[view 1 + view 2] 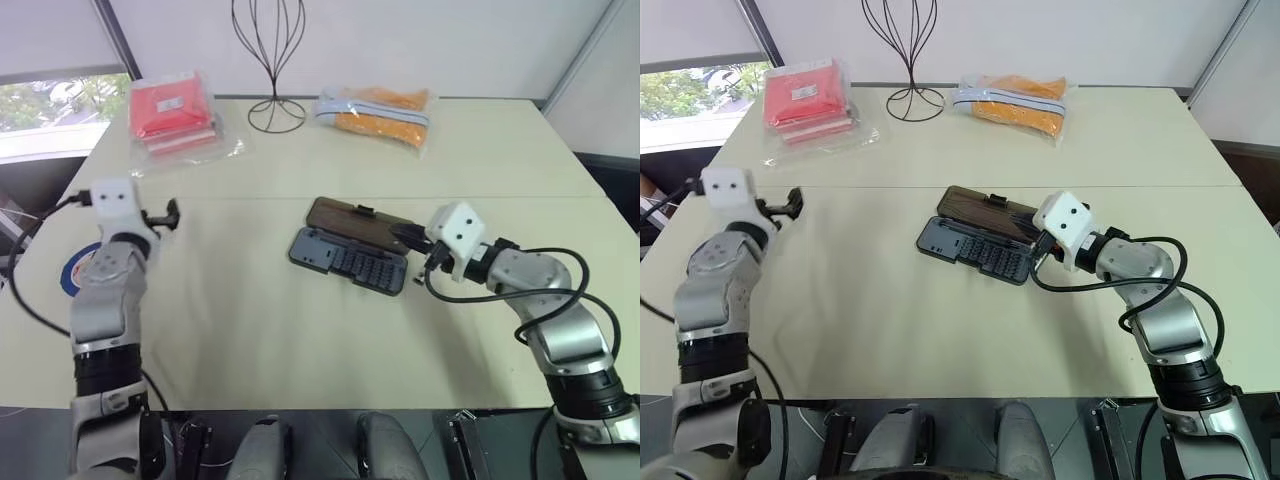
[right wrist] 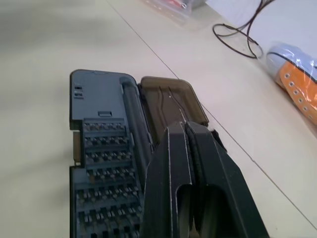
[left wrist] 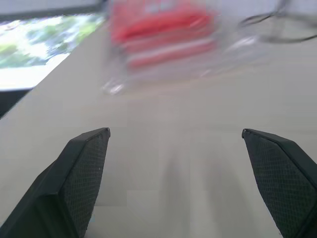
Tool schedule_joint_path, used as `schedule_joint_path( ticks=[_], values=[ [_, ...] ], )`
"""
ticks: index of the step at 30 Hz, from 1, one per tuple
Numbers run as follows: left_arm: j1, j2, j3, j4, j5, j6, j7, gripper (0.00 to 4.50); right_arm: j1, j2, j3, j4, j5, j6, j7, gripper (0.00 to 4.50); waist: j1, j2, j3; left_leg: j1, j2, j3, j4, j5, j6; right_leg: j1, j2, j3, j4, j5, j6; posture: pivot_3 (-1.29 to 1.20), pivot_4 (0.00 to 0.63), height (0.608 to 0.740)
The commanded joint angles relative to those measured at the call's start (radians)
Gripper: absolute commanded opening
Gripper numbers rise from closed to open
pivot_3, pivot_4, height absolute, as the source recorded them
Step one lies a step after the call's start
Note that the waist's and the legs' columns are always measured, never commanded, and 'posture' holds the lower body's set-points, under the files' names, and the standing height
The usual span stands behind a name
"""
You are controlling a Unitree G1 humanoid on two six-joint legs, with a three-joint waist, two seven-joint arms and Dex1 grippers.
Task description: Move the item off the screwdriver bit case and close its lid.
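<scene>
The screwdriver bit case point(image 1: 345, 262) lies open in the middle of the table, a dark grey base with rows of bits. Its smoky lid point(image 1: 352, 221) lies flat behind it. My right gripper point(image 1: 408, 238) is at the case's right end, its fingers point(image 2: 168, 163) pressed together with the tips over the lid's near edge. A blue ring, the item point(image 1: 70, 275), sits at the table's left edge, partly hidden behind my left forearm. My left gripper point(image 1: 165, 215) is raised above the table beyond the ring, open and empty, its fingers point(image 3: 84, 168) wide apart.
A red plastic-wrapped packet point(image 1: 172, 112) lies at the back left and an orange one point(image 1: 378, 112) at the back right. A black wire stand point(image 1: 270, 60) stands between them. The table point(image 1: 250, 330) ends close in front of me.
</scene>
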Motion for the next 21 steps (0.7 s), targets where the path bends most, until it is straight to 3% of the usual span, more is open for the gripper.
schedule_joint_path(
  ticks=[1,7,11,17,21],
  values=[
    [-0.036,-0.021,-0.075,-0.064,-0.104,-0.034,-0.171,4.50,-0.021,-0.010,-0.045,-0.008,0.017,0.036,-0.015,1.44,0.000,0.000,0.000,0.000,0.000,0.000,0.000,0.000,0.000,0.000,0.000,0.000,0.000,0.000,0.000,0.00,0.150,0.740],
    [-0.066,-0.001,-0.204,-0.035,-0.156,-0.039,-0.391,4.50,-0.076,-0.021,-0.021,0.068,-0.035,0.052,-0.027,4.46,-0.006,0.000,0.000,0.000,0.000,0.001,0.000,0.000,0.000,0.000,0.001,0.000,0.000,0.000,0.000,0.00,0.150,0.740],
    [-0.122,0.040,-0.310,0.085,-0.120,-0.116,-0.554,4.50,-0.196,0.029,0.012,0.154,-0.037,0.231,-0.069,4.46,-0.008,0.001,0.000,0.001,0.001,0.001,0.000,0.000,0.000,0.000,0.001,0.001,0.000,0.000,0.000,0.00,0.150,0.740],
    [-0.147,0.030,-0.326,0.161,-0.097,-0.175,-0.576,4.50,-0.394,0.162,0.014,0.331,-0.108,0.500,-0.293,4.46,-0.006,0.001,0.000,-0.001,0.000,0.001,0.000,0.000,0.000,-0.002,0.001,0.000,0.000,0.000,0.000,0.00,0.150,0.740],
    [-0.129,0.025,-0.328,0.155,-0.092,-0.183,-0.582,4.50,-0.478,0.208,0.011,0.388,-0.110,0.684,-0.346,4.46,-0.005,0.001,0.000,-0.007,0.000,0.001,0.000,0.001,-0.001,-0.009,0.001,0.000,0.002,0.000,0.000,0.00,0.150,0.740]
  ],
)
